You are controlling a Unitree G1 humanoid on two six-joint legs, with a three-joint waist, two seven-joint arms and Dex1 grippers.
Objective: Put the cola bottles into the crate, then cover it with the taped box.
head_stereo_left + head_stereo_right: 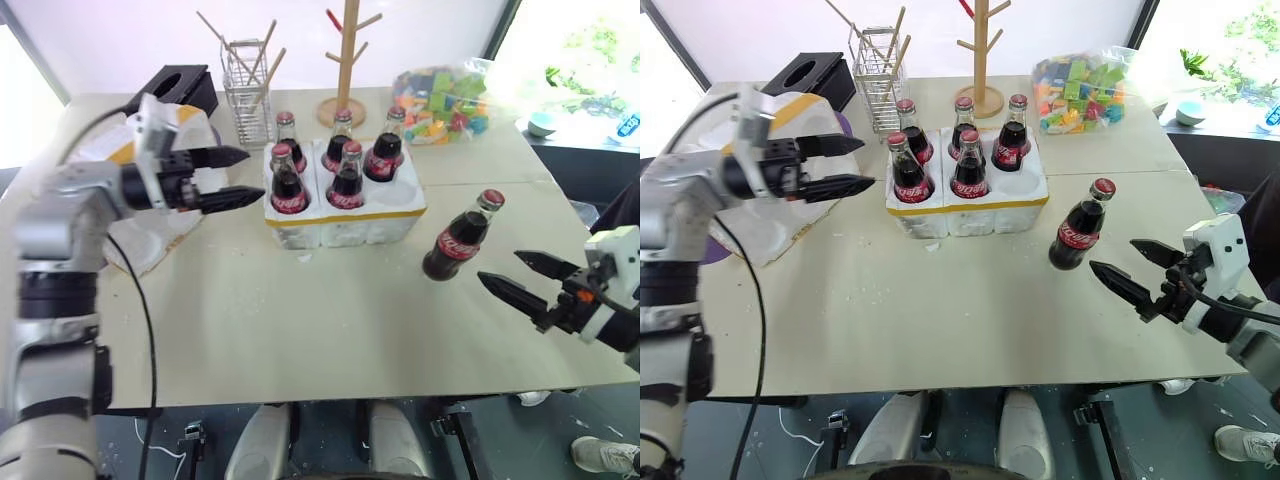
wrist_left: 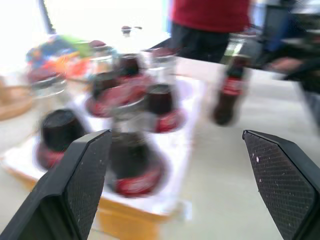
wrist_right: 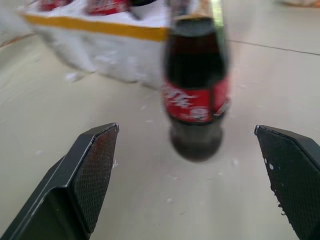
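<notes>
The crate (image 1: 345, 226), a low white foam block with a yellow band, holds several cola bottles (image 1: 288, 188); its front right well (image 1: 1020, 184) is empty. One more cola bottle (image 1: 462, 238) stands on the table to the crate's right and is also in the right wrist view (image 3: 196, 95). My left gripper (image 1: 255, 174) hangs open just left of the crate, pointing at it, with nothing between its fingers. My right gripper (image 1: 500, 267) is open, low over the table, just short of the loose bottle. The taped box (image 1: 775, 228) lies at the far left, partly behind my left arm.
Along the back of the table stand a black tissue box (image 1: 176, 86), a wire rack with sticks (image 1: 247, 96), a wooden mug tree (image 1: 345, 62) and a bag of coloured blocks (image 1: 440, 100). A person in a red top (image 2: 210, 20) stands beyond the table.
</notes>
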